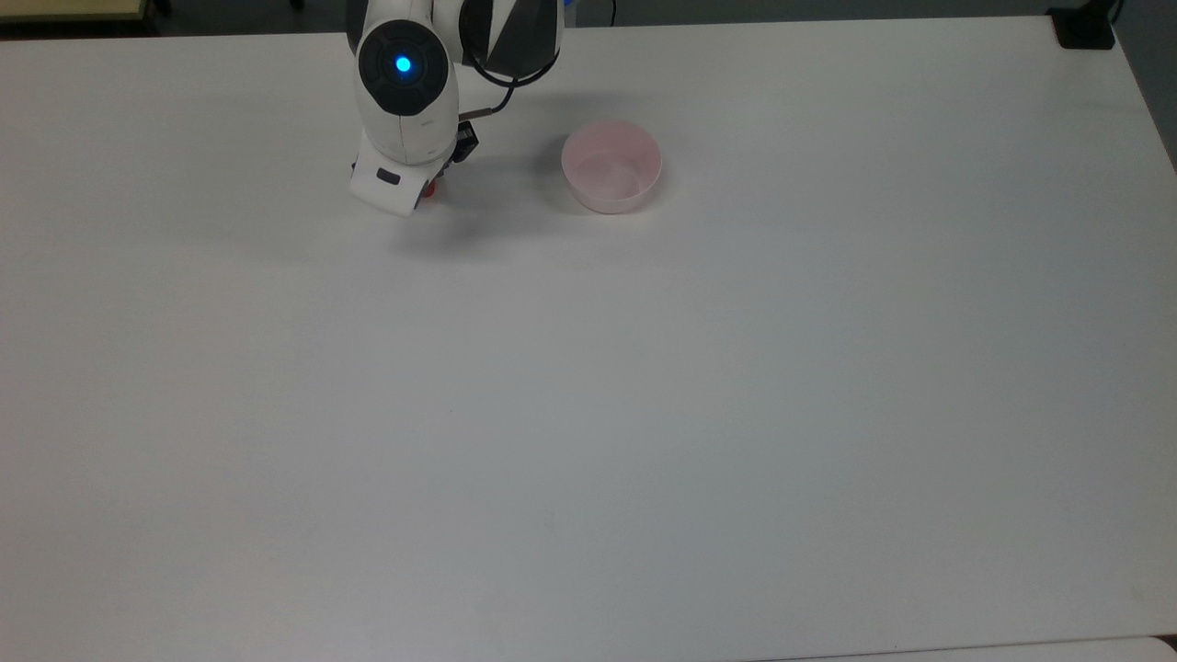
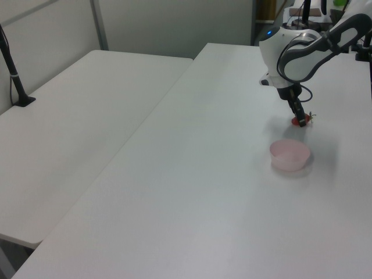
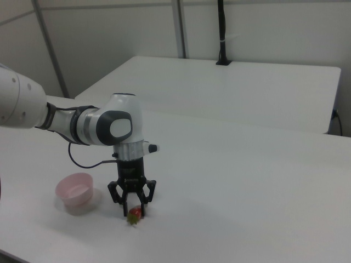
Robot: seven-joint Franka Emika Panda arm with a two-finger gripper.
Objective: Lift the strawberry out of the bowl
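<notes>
Strawberry (image 3: 134, 215): out of bowl (image 3: 75, 192), on table (image 3: 230, 181) near its arm-side edge, between opening gripper (image 3: 134, 212) fingers. Advice: release fully, then lift away gently.

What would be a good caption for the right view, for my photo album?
The robot's pincer releases a red strawberry on the white table, beside the empty pink bowl.

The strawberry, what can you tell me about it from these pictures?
The strawberry is small, glossy and red, with a bit of green at its cap. It sits low between the fingers of the gripper, at or just above the white table, outside the pink bowl, which stands apart on the right view's left. In the top view it peeks out red under the arm.
</notes>
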